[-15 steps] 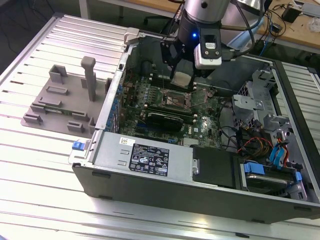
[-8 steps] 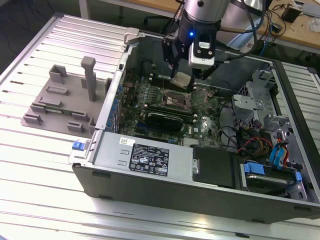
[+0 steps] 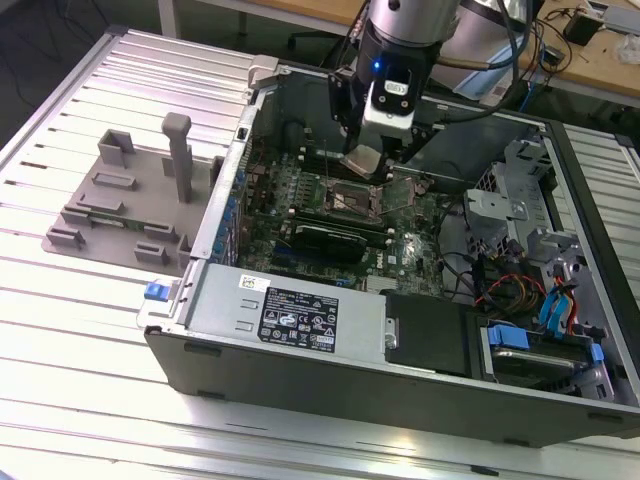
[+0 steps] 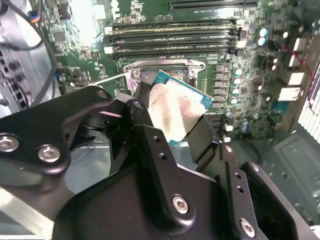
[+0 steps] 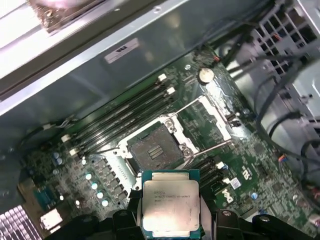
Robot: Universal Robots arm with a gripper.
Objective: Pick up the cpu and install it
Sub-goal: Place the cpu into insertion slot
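Pale ribbed metal forms the desk (image 3: 80, 400), and on it lies a black computer case (image 3: 300, 370) on its side with the side panel off. On the exterior view's left, just beside the case, sits a grey moulded fixture (image 3: 130, 200) with upright posts. Inside the case, along the near wall, is a grey power supply box (image 3: 290, 310) with a label on it. Behind that box the green motherboard (image 3: 420, 240) covers the case floor, and rows of long memory slots (image 5: 125, 115) run beside its middle. The arm reaches down into the case over the board.

The gripper (image 3: 363, 160) is clenched on the cpu (image 5: 171, 200), with one black finger (image 4: 145, 100) against each of two opposite edges. The silver top of the chip faces both wrist cameras. The black square socket (image 5: 154, 150) lies bare on the board, and its hinged metal frame (image 5: 210, 117) is swung open beside it.

The cpu hangs above the board near the socket and clear of it. In the second wrist view it sits tilted between the fingers.
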